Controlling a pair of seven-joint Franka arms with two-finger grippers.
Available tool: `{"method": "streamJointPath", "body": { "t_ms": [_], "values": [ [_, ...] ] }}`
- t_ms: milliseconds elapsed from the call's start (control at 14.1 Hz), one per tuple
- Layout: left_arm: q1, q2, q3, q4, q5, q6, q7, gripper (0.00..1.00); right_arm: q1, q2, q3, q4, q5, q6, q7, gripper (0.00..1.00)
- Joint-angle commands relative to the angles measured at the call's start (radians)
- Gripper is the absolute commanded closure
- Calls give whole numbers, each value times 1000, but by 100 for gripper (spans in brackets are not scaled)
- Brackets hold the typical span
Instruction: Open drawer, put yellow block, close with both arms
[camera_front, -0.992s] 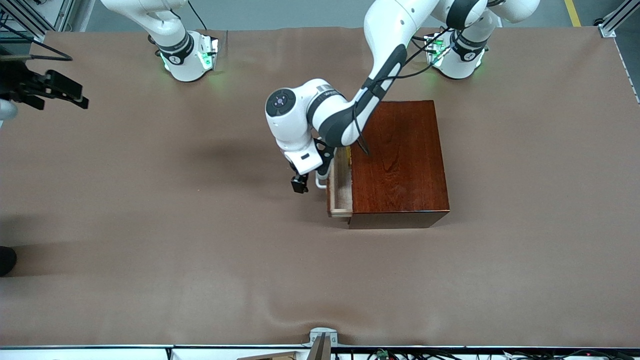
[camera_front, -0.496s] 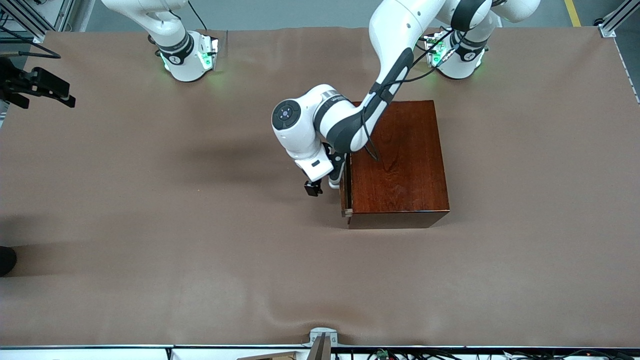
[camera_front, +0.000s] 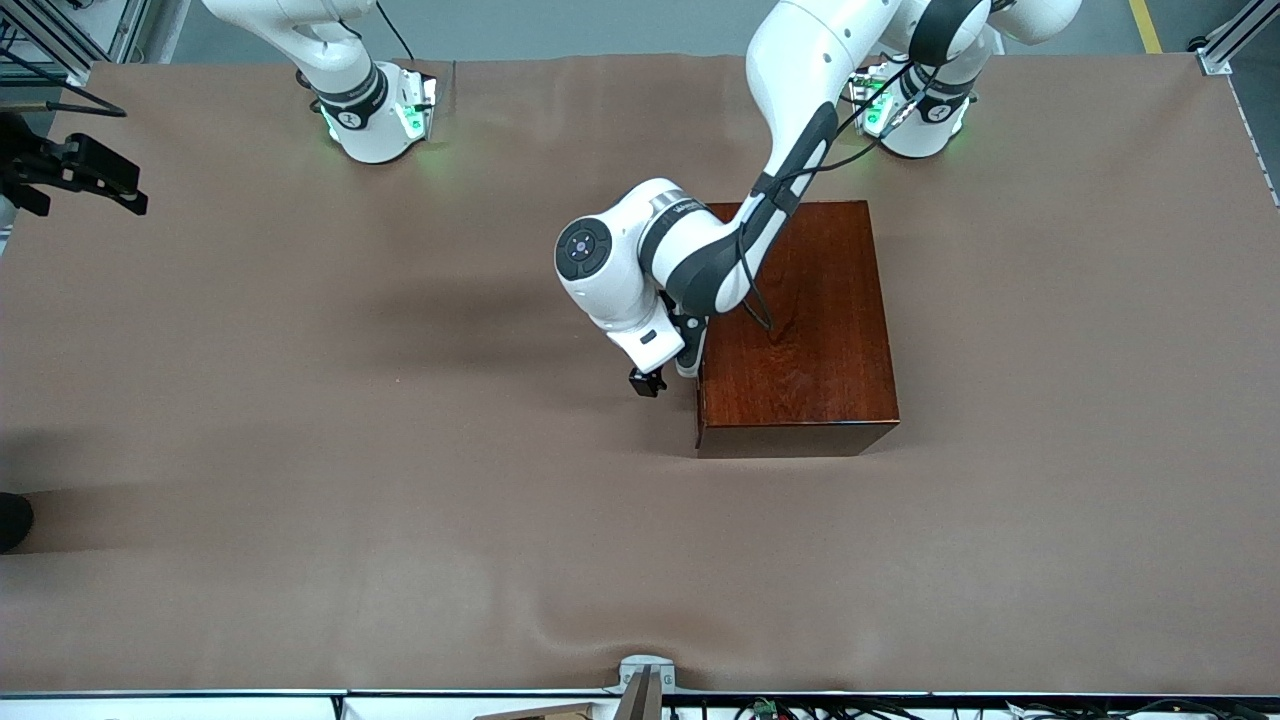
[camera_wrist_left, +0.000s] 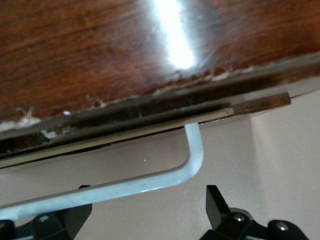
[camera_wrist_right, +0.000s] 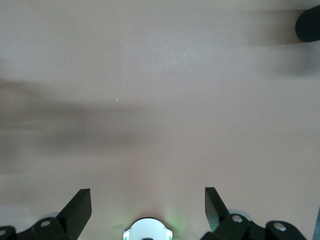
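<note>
Inspecting the drawer (camera_wrist_left: 150, 122) first, you find it pushed in almost flush with the dark wooden box (camera_front: 800, 320); the left wrist view shows only a thin seam between its front and the box body. In the front view no pale tray shows past the box's edge. Its white handle (camera_wrist_left: 192, 155) stands out from the front, between the left gripper's (camera_front: 662, 378) two fingers (camera_wrist_left: 217, 210), which are spread wide and grip nothing. Whether they touch the bar or the drawer front, you cannot tell.

The box sits on the table (camera_front: 400, 500) toward the left arm's end, roughly midway between the edge by the bases and the edge by the front camera. Its drawer faces the right arm's end.

The yellow block appears in no view. You cannot confirm it is inside the shut drawer; that is a presumption only.

The right gripper (camera_wrist_right: 145, 210) hangs over bare table at the right arm's end, near the corner by its base, jaws wide apart and empty. That arm waits.

Judged from this state, the opening and closing steps look done or nearly done. What remains, if anything, is a final nudge to seat the drawer and withdrawal of the left arm. The right arm has no part in the closing here, contrary to the task wording.
</note>
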Motion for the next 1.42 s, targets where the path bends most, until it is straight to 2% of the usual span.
{"method": "streamJointPath", "body": {
  "t_ms": [0, 142, 283, 496, 567, 708, 850, 1063, 1346],
  "values": [
    [11, -14, -6, -10, 14, -24, 23, 0, -9, 9, 0, 9, -22, 1, -16, 0],
    [6, -24, -37, -1, 12, 0, 78, 0, -7, 9, 0, 9, -20, 1, -16, 0],
    [14, -98, -66, 4, 3, 4, 89, 0, -9, 9, 0, 9, -20, 2, -18, 0],
    [75, -271, -57, -11, -95, -16, 231, 0, -9, 9, -1, 9, -20, 2, -18, 0],
    [116, -323, -57, -22, -118, -74, 303, 0, -9, 9, -1, 9, -20, 2, -18, 0],
    [170, -401, -54, -25, -115, -191, 470, 0, -9, 9, -1, 9, -20, 2, -18, 0],
    [257, -467, -54, -27, -115, -254, 663, 0, -9, 9, -1, 9, -20, 2, -19, 0],
    [381, -537, -54, -28, -118, -383, 1037, 0, -10, 10, -3, 9, -19, 4, -45, 0],
    [556, -610, -52, -57, -106, -476, 1525, 0, -12, 10, -3, 9, -16, 4, -45, 0]
  ]
}}
